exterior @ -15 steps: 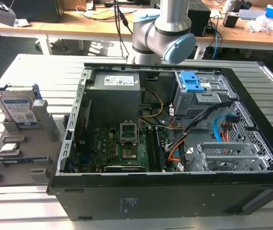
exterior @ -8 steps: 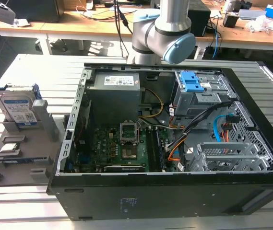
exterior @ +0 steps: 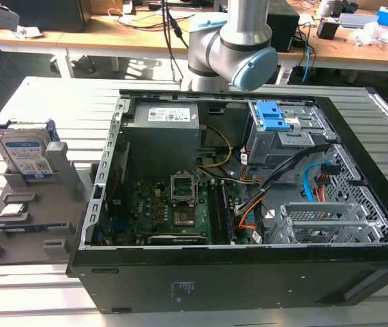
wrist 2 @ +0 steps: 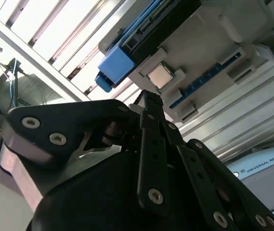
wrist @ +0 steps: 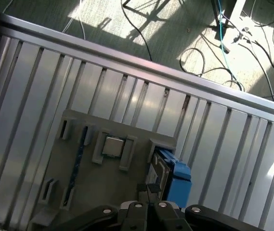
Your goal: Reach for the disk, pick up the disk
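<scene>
The disk (exterior: 24, 151) stands on edge in a grey holder (exterior: 43, 235) on the slatted table (exterior: 43, 102), at the exterior view's left of the open case (exterior: 248, 286); in the first wrist view the gripper (wrist: 149, 188) hangs over the holder, near the disk's blue frame (wrist: 176, 177), jaws drawn together, gripping nothing.

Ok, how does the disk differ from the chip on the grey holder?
The disk stands on edge in a slot; the chip lies flat in a recess. The disk is much larger than the chip. The disk has a blue frame and a printed label; the chip is a plain silver square. Both sit on the grey holder, outside the case.
</scene>
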Available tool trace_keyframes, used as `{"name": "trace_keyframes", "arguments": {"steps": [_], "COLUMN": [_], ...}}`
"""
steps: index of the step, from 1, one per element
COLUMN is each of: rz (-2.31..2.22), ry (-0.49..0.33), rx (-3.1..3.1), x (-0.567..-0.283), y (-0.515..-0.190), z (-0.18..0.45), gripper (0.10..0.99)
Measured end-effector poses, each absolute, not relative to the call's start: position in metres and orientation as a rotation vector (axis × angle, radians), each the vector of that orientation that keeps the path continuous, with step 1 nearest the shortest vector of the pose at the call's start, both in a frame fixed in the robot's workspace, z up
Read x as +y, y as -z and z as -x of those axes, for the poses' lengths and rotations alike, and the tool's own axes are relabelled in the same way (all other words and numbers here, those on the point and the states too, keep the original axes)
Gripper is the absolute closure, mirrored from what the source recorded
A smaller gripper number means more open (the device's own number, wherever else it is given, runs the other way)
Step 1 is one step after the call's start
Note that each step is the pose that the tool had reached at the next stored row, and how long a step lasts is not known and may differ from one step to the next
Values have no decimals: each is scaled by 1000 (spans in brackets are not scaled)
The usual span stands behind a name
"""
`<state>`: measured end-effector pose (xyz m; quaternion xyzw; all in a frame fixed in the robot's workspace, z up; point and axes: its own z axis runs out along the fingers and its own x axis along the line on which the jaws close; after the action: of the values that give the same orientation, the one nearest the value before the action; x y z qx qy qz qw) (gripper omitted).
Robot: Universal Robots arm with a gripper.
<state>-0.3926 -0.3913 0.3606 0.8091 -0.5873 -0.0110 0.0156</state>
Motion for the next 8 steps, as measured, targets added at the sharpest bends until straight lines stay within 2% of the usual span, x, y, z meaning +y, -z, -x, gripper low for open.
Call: {"name": "trace_keyframes", "arguments": {"steps": [8], "rz": [-2450], "ry": [35], "rx": [-1915], "x": [-391], "y": [-360], "z": [393], "gripper": [980]}}
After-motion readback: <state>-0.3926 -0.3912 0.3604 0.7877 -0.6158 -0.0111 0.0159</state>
